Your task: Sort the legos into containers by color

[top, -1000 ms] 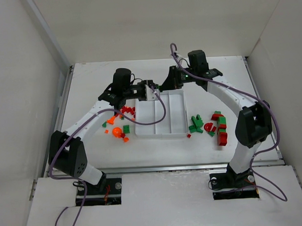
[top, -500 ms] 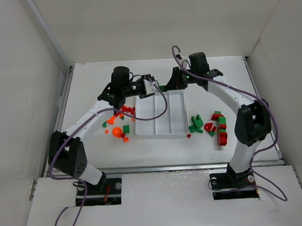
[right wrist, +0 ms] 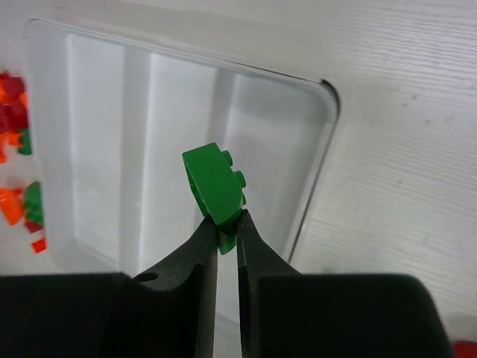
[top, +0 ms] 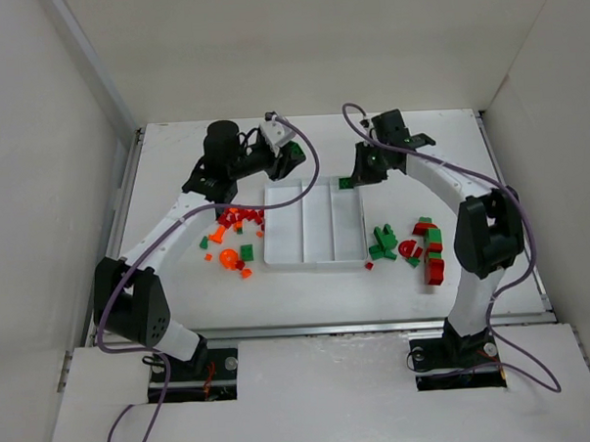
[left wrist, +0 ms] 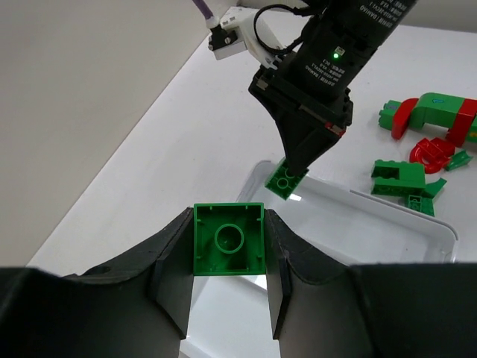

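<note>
Right now your left gripper (left wrist: 228, 220) is clamped on a square green brick (left wrist: 228, 240). The brick sits flat between the two fingers with its hollow underside towards the wrist camera. That gripper hangs beyond the far left corner of the tray (top: 315, 265), over bare table (top: 419, 137).

Your right gripper (right wrist: 226, 222) is pinched nearly closed on a small green brick (right wrist: 215, 183). It holds the upper edge only, so most of the piece sticks out below the fingertips. From overhead this brick is over the far end of the tray's right-hand compartment (top: 349, 224), close to the far rim. The left wrist view shows it just above that corner of the tray. It is clear of the rim.

The two grippers are near each other across the tray's far edge, but apart.

The tray's two thin dividers run lengthwise away from you. White table top shows between the far rim and the back wall (top: 307, 44).

A cluster of red, orange and green legos (top: 235, 228) crowds the tray's left edge. A second group of green and red pieces (top: 418, 243) lies just off its right near corner.
</note>
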{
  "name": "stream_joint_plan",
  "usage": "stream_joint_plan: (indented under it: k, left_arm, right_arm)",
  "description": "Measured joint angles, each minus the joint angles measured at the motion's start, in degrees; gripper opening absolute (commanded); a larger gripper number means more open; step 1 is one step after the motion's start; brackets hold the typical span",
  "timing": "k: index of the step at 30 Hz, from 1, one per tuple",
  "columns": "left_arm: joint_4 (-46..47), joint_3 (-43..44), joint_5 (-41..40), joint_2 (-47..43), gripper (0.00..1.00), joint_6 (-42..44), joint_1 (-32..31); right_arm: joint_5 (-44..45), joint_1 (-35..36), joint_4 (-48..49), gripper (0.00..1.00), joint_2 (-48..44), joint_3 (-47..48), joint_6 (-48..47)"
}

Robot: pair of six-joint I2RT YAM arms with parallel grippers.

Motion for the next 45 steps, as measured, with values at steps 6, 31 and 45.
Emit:
stream_joint_plan:
  k: [6,31,45]
  left_arm:
    - [0.02,-0.68,-1.90,0.07,0.04,-0.57,-0.02]
    - [3.87,1.95,-1.77,22.75,0.21,11.72,-15.50]
    - [0.74,2.47,-3.72,25.35,0.99,20.72,-18.25]
  right_arm:
    - [4.00,0.09,-4.52,0.48,5.11,1.36,-2.99]
    - [2.75,-10.69,-0.63,0.76,-9.60,-3.43,-2.95]
    - [5.14,-10.08,-1.03,0.77,-9.62,-6.45,-5.49]
